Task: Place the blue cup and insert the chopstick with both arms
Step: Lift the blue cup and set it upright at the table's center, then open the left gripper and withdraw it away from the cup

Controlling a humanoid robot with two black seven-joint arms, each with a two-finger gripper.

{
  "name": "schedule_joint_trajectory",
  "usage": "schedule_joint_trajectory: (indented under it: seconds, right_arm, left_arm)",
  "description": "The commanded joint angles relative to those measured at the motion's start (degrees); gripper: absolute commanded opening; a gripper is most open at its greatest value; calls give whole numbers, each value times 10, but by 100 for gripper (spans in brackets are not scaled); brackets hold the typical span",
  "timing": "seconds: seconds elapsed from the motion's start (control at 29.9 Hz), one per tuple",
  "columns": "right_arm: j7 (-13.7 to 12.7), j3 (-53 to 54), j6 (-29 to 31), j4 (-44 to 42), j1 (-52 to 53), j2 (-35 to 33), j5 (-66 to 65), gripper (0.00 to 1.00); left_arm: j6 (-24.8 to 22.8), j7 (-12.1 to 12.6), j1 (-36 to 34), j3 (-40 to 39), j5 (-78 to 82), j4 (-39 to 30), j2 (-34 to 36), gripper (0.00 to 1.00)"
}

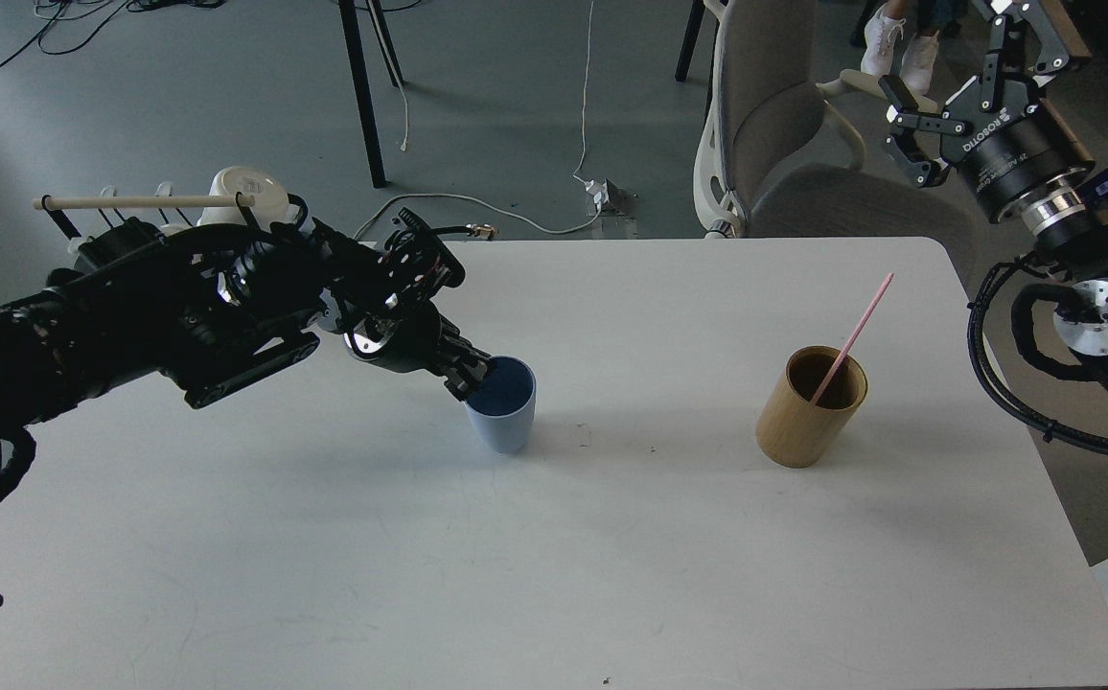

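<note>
The blue cup (504,419) stands upright near the middle of the white table (554,537), its base on or just above the surface. My left gripper (473,379) is shut on the cup's far-left rim, one finger inside it. The pink chopstick (856,331) leans in the tan bamboo holder (808,407) at the right, its top pointing up and right. My right gripper (971,53) is open and empty, raised beyond the table's far right corner, well above and behind the holder.
A black wire rack with a pale wooden rod (137,202) and a white mug (247,196) stands at the far left edge, behind my left arm. A grey office chair (784,144) stands behind the table's far edge.
</note>
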Motion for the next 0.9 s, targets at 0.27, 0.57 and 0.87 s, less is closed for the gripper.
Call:
schedule_joint_trajectory:
  seconds: [0.27, 0.57, 0.87]
  right_arm:
    - [0, 2, 1, -1, -2, -4, 0, 99]
    - [0, 2, 1, 0, -4, -4, 0, 99]
    - [0, 3, 1, 0, -4, -4, 0, 99]
  left_arm:
    - [-3, 0, 1, 1, 1, -1, 0, 11]
    - [-3, 0, 5, -6, -8, -4, 7, 21]
    - [-4, 0, 5, -25, -75, -6, 19, 54]
